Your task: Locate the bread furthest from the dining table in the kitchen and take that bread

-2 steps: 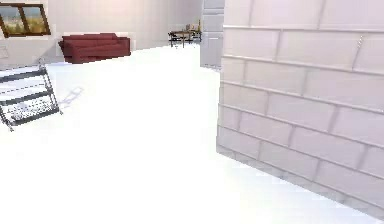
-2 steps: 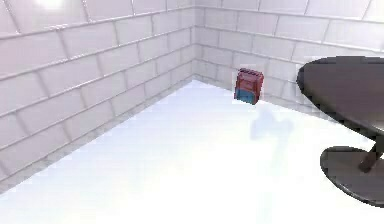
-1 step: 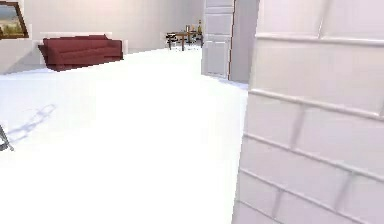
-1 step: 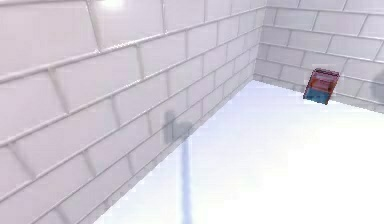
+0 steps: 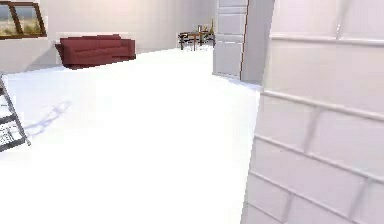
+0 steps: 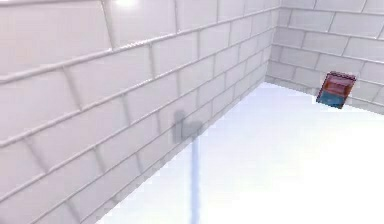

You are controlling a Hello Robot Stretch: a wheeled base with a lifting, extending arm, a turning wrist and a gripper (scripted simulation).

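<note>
**Forward view**
1. Frame: thin dark rods, cut off by the left edge. Its kind was hard to make out.
2. Window: brown-framed, cropped by the top left corner, set in the far wall.
3. Sofa: dark red, padded, long and low, standing against the far wall.
4. Table: dark, with chairs by it, far off. Their make could not be told.
5. Door: white and panelled, its top cut off.
6. Tiled wall: large white oblong tiles with grey joints, close at the right, hiding what lay beyond it.
7. Floor: plain, white and smooth.

**Arm side view**

8. Tiled wall again, running from the left to a corner, in the same white oblong tiles.
9. Box: small, red above and blue below, near the foot of the wall right of the corner. Whether it touched the wall or the floor could not be told.

**Fingers:** their state could not be told.

**Bread:** its place could not be told.
</note>
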